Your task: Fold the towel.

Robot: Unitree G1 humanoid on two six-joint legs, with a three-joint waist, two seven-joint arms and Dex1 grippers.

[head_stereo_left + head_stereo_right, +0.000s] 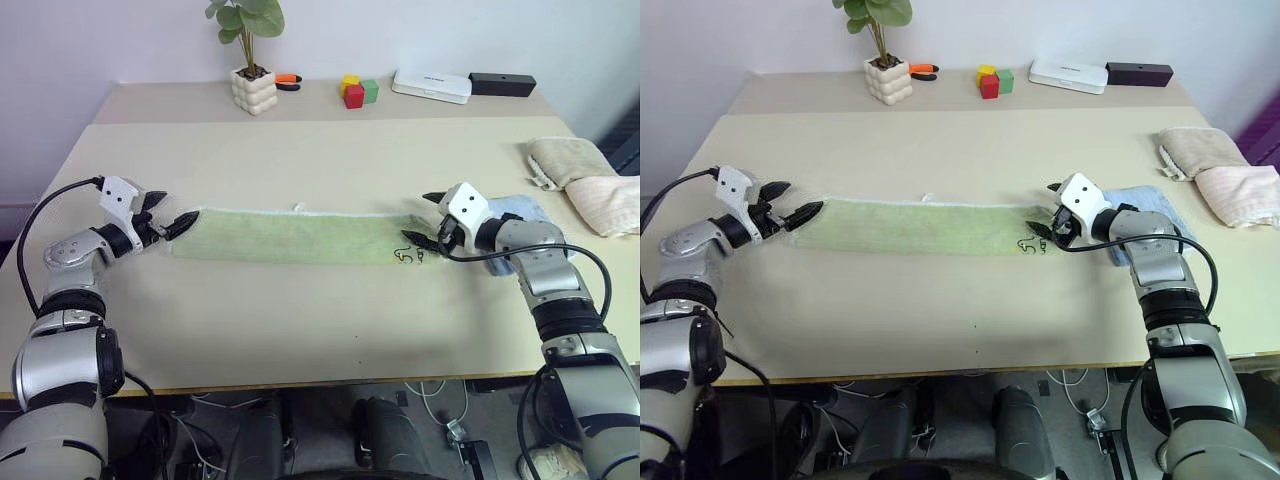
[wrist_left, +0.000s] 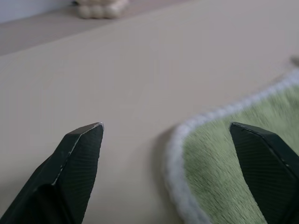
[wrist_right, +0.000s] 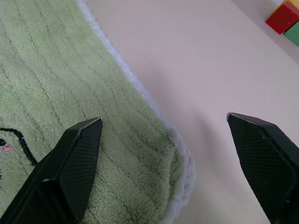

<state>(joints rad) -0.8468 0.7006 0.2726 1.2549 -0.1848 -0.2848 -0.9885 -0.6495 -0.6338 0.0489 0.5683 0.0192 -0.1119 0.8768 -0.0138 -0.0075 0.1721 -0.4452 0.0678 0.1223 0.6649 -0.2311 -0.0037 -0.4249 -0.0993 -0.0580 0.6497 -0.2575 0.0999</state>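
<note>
Beige tabletop (image 1: 300, 330), white wall behind: the towel (image 1: 290, 236) lies as a long, narrow green strip running left to right across the middle of the table, already folded lengthwise by the look of it, its small dark printed mark (image 1: 407, 255) at the right end.

Left gripper (image 1: 170, 215) sits at the strip's left end, right gripper (image 1: 432, 218) at its right end. Both stand wide open and hold nothing; in each wrist view one finger is over green pile and the other over bare table, straddling a white-stitched edge.

Next fold likely brings one end over to the other. Risks, as judged from here: a jaw closing on the top layer alone would peel the fold apart, and a grip taken too near the edging could slip off (terry gives little to bite on). Dragging one end without lifting may bunch the strip.

Room is generous near and far of the towel. Tighter on the right: a light blue cloth (image 1: 520, 210) lies just beside that end, with beige towels (image 1: 585, 180) farther right. Plant pot (image 1: 254, 90), blocks (image 1: 358, 90) and boxes (image 1: 432, 85) sit well apart at the far edge.
</note>
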